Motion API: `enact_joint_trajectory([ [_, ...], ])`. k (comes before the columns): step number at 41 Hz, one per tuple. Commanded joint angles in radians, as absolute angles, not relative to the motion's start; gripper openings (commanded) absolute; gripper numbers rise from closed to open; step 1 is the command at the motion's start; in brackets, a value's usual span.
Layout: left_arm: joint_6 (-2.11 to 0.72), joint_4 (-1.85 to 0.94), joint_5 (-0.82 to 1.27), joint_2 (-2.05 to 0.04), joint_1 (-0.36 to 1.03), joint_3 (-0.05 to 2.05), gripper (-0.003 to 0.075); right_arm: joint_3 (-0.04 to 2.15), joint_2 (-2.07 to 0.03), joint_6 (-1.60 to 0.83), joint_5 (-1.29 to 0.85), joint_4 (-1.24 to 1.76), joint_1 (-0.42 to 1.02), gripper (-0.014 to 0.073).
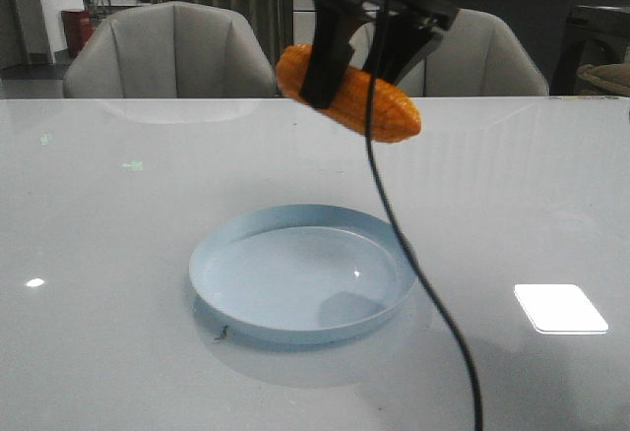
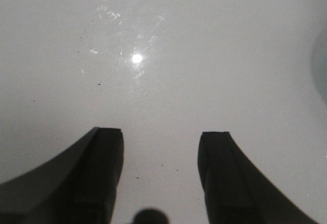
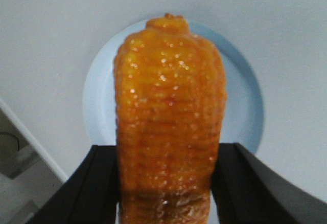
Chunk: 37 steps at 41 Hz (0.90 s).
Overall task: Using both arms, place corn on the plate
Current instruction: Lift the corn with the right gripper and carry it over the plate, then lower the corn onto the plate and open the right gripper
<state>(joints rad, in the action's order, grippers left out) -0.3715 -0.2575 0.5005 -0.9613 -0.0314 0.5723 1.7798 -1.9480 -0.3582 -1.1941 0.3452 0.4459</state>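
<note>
White table (image 1: pixel 98 205) bears plate (image 1: pixel 303 274); right gripper (image 1: pixel 359 57) half-hides corn (image 1: pixel 379 111).

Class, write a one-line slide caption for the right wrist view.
Right claw grips the orange corn directly above the pale-blue plate.

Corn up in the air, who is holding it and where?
The right hand grips the corn near its thick end, above the plate. The left hand holds nothing.

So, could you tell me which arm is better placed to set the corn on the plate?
The right gripper: it holds the corn above the plate. The left gripper is open over bare table.
</note>
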Motion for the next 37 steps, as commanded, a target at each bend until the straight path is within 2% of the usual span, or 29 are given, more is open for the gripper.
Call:
enact_joint_trajectory([
  [1, -0.37, -0.275, 0.442, -0.947, -0.032, 0.601, 0.0401, 1.811, -1.921, -0.384, -1.194, 0.376, 0.477, 0.0056],
  [24, -0.37, -0.275, 0.442, -0.947, -0.032, 0.601, 0.0401, 1.811, -2.096, -0.386, -1.191, 0.337, 0.515, 0.008],
  [31, -0.37, -0.275, 0.442, -0.947, -0.032, 0.601, 0.0401, 1.811, -2.104, -0.387, -1.18, 0.335, 0.515, 0.0234],
  [37, -0.37, -0.275, 0.442, -0.947, -0.032, 0.601, 0.0401, 1.811, -2.104, -0.387, -1.164, 0.335, 0.515, 0.0472],
])
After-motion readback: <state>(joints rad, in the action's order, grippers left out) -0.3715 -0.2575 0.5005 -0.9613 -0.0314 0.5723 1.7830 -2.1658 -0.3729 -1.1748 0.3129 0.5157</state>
